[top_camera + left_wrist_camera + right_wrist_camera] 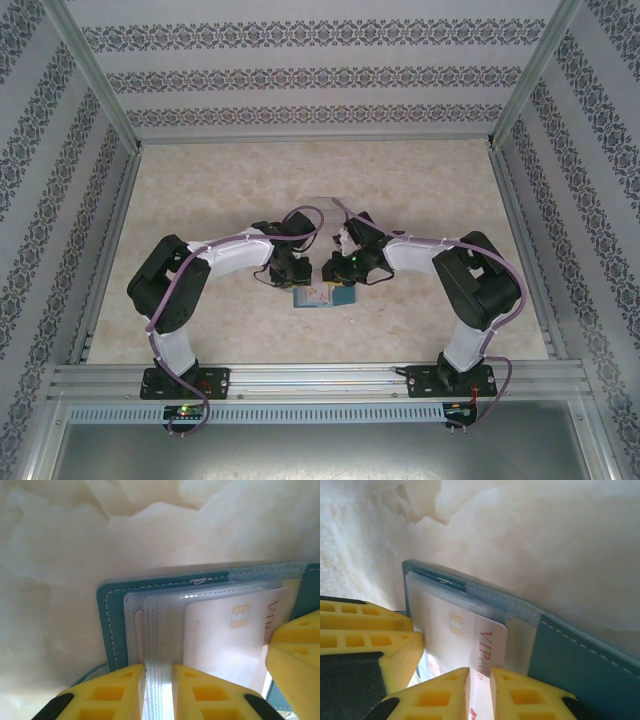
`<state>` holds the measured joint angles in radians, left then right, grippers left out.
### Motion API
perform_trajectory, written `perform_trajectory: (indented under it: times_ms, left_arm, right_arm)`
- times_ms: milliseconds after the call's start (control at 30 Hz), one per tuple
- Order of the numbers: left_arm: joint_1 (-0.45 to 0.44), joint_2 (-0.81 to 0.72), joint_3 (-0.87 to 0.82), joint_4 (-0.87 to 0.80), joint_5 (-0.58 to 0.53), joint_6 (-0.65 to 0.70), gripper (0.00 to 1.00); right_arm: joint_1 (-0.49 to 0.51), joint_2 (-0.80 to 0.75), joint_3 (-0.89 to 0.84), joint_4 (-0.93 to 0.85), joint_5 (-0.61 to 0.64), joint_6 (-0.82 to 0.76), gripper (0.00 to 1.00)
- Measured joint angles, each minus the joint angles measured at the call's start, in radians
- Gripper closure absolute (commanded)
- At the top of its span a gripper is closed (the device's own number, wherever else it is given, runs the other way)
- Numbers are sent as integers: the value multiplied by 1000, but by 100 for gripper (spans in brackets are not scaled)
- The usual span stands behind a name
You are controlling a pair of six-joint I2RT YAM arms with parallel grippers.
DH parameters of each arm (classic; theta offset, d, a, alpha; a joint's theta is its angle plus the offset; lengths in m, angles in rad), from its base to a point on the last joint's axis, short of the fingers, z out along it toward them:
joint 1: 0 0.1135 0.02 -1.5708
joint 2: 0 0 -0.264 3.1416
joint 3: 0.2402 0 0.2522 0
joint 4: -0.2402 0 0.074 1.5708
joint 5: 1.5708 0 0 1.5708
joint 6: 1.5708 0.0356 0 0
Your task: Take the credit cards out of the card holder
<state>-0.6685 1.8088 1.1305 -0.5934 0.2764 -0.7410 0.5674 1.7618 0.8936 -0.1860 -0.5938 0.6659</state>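
Extracting a card is the step in hand. The card holder [323, 297] lies opened on the marbled surface [200, 200], midway between the two arms, with its teal cover underneath and its clear sleeves [160, 625] facing up.

Left gripper [159, 680]: the fingers are part open over the stitched edge of the clear sleeves.

Right gripper [480, 682]: the fingers are part open around the exposed end of the VIP card [470, 645], a pale card with a gold chip and red lettering.

The card appears to be partly out of its sleeve (chip end under the plastic, lettered end past the pocket mouth). On that evidence the withdrawal is judged begun but not complete.

The next move calls for the following:
- The right arm grips the card and draws it out through the pocket mouth, keeping it flat and in line with the sleeve.
- The left fingers clamp the sleeves as the counter-force, so that the holder does not slide or lift with the card.
- Twisting is to be avoided, because a skewed card is likely to bind against the sleeve stitching.
- Once clear, the card goes down on bare surface, apart from the holder.

Whether more cards sit in the lower sleeves cannot be told. Faint red print shows under the plastic beside the right fingers.
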Motion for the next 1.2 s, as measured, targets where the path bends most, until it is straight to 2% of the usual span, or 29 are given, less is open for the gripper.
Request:
perform_trajectory:
  times_ms: [533,967,1200]
  left_arm:
    - [0,0,2,-2,-1,0,79]
    - [-13,-1,32,-10,7,0,73]
    - [-20,23,56,-22,6,8,72]
  right_arm:
    - [6,-71,11,-80,39,-9,76]
    - [4,-71,0,-71,29,13,74]
    - [-9,-75,-35,-66,29,16,73]
